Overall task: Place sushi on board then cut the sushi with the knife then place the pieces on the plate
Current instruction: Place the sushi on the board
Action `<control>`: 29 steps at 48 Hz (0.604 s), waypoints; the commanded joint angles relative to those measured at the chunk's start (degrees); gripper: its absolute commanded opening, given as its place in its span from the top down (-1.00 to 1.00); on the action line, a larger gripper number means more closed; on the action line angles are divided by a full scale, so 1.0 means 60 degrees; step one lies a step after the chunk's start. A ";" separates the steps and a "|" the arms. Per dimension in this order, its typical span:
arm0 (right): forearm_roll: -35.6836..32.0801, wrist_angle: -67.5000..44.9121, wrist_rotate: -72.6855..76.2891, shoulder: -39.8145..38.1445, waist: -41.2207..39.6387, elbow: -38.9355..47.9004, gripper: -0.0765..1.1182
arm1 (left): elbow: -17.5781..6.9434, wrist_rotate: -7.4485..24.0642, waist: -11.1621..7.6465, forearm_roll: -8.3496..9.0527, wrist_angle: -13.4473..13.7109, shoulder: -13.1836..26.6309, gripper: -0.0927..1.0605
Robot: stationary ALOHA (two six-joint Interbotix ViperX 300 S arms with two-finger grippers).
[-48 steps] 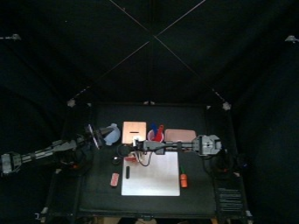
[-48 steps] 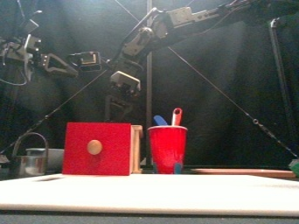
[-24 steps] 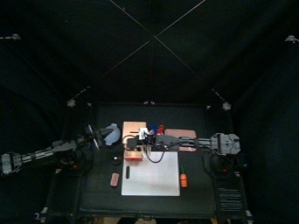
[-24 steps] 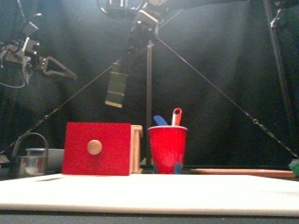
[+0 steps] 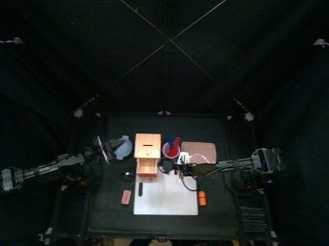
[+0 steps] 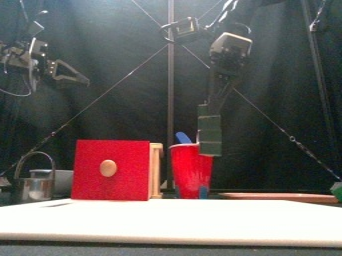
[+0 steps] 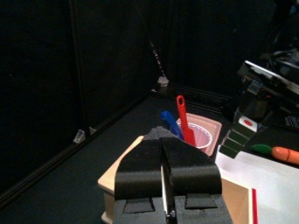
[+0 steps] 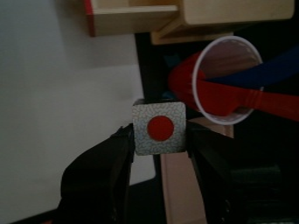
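Observation:
My right gripper (image 8: 160, 140) is shut on a roll of joined sushi pieces (image 8: 160, 127), a dark green block (image 6: 210, 135) with a pale end face and a red centre. It hangs in the air just in front of the red cup (image 6: 191, 170), which holds a blue and a red knife (image 8: 251, 92). In the top view the right gripper (image 5: 182, 171) is over the far edge of the white board (image 5: 167, 192). The pink plate (image 5: 201, 150) lies right of the cup. My left gripper (image 5: 118, 149) rests raised, left of the wooden box (image 5: 148, 154), with its jaws together.
The wooden box with its red drawer front (image 6: 111, 170) stands left of the cup. A metal cutter (image 6: 38, 185) sits at the far left. A red toy (image 5: 126, 196) lies left of the board. An orange toy (image 5: 202, 199) lies at the board's right edge.
My right gripper has carried the sushi roll from above the box rightward and forward to beside the cup. The left arm has stayed put.

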 commanded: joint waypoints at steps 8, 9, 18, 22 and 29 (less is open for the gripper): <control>-0.1362 0.0615 0.0469 0.0850 0.1011 -0.0527 -0.31 | -0.0308 -0.0073 0.0059 -0.0015 -0.0103 0.0029 0.74; -0.1348 0.0718 0.0469 0.0967 0.1113 -0.0586 -0.31 | -0.0308 -0.0073 0.0059 -0.0015 -0.0103 0.0029 0.74; -0.1509 0.1772 0.0469 0.1904 0.1685 -0.1523 -0.31 | -0.0278 -0.0073 -0.0117 -0.0161 -0.0088 0.0029 0.74; -0.1377 0.1904 0.0483 0.2241 0.1890 -0.1934 -0.31 | -0.0205 -0.0088 -0.0234 -0.0220 -0.0088 0.0029 0.74; -0.1201 0.1948 0.0498 0.2490 0.2051 -0.2197 -0.31 | -0.0161 -0.0073 -0.0308 -0.0249 -0.0073 0.0029 0.74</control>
